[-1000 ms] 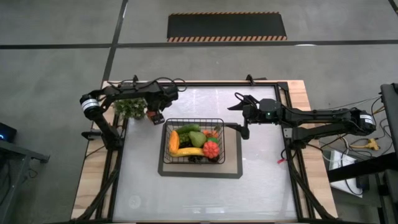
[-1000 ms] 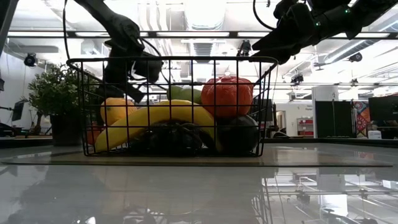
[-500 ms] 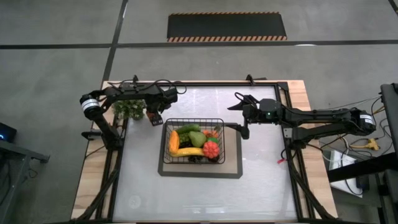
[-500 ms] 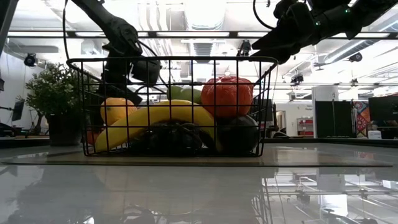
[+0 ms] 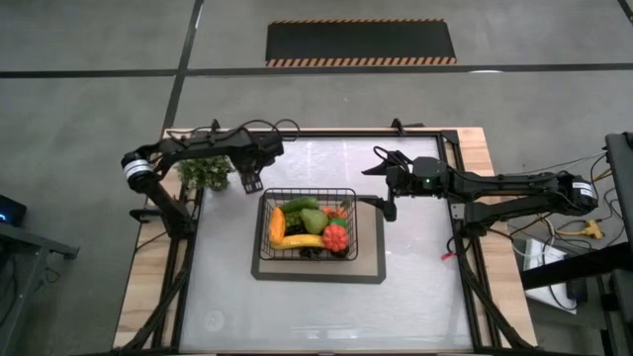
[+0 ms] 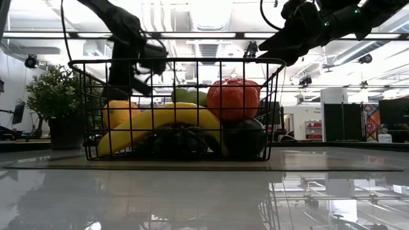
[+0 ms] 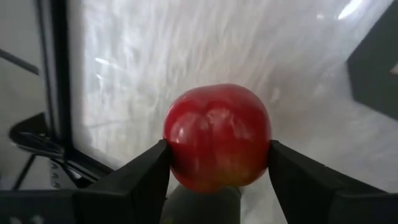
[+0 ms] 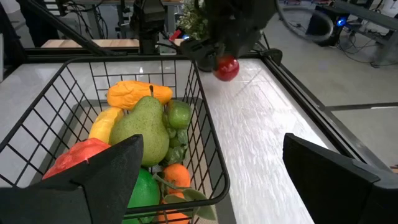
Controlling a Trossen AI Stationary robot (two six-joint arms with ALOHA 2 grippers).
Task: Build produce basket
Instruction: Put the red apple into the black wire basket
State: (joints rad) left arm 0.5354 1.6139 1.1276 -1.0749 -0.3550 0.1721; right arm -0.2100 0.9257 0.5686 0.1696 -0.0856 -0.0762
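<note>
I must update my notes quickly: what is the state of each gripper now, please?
Left gripper: fingers closed on the red apple, above the table beyond the basket.
Right gripper: open, empty, beside the basket.

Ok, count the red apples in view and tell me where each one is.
1. The red apple sits between the left gripper's fingers, above the table beside the basket. Others may be buried under the produce piled in the basket.
</note>
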